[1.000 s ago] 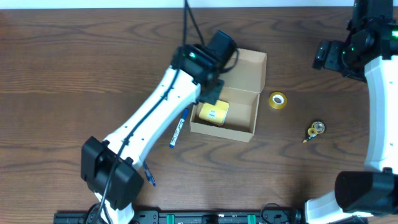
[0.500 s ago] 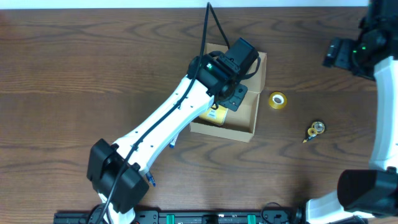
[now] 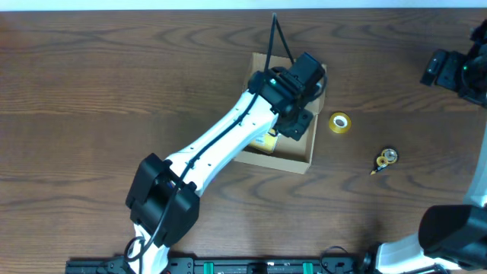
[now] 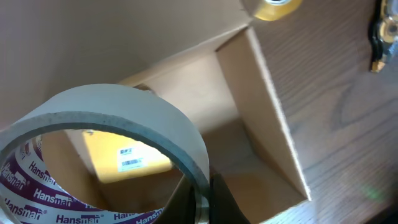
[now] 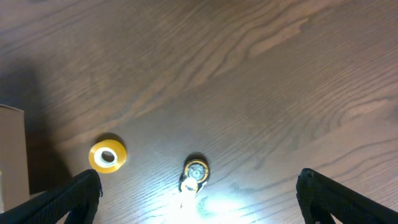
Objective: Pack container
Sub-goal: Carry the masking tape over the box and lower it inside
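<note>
Two arms were mine. My left fingers clenched a big tape roll over the open cardboard container in the middle of the desk. My right fingers were spread wide, upper right.

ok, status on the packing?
Left gripper shut on tape roll, above the container. Right gripper open, empty. Yellow block inside; opening obstructed.

My left arm reaches over the cardboard box, covering most of it; a small yellow tape roll lies just beside it.
</note>
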Controlling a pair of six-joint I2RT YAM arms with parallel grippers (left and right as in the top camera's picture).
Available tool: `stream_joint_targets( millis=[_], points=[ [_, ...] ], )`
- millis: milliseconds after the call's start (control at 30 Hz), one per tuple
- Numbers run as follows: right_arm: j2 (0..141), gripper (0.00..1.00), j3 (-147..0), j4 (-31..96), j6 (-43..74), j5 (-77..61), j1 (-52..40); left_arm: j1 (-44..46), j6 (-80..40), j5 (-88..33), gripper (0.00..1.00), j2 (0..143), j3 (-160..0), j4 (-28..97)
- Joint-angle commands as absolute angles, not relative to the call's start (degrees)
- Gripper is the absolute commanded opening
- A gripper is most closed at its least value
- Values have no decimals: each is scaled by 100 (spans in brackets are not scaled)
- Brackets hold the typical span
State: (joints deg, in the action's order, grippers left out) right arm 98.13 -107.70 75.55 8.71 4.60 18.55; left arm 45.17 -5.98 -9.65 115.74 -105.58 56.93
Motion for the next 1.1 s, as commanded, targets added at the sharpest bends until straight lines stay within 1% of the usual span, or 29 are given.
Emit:
stream_joint_targets(
  millis=[0,233,367,733,1067],
  points=[
    [9719,99,-10879,7540,757,405,1879,4692,-464,-1059,6,11808,-10678,5688],
    [9719,99,-10879,7548,757,405,1879,4873,-462,-1081,5,12158,-10678,5671],
    [9719,99,-10879,7555,760,403,1879,4884,-357,-1260,6,12324,-10678,5564],
    [9719,99,-10879,7658,760,292,1876,4882,-311,-1297,6,12348,-10678,5057],
    [9719,99,-10879,7756,760,290,1876,4884,-204,-1317,6,12702,-10678,4995]
  ],
)
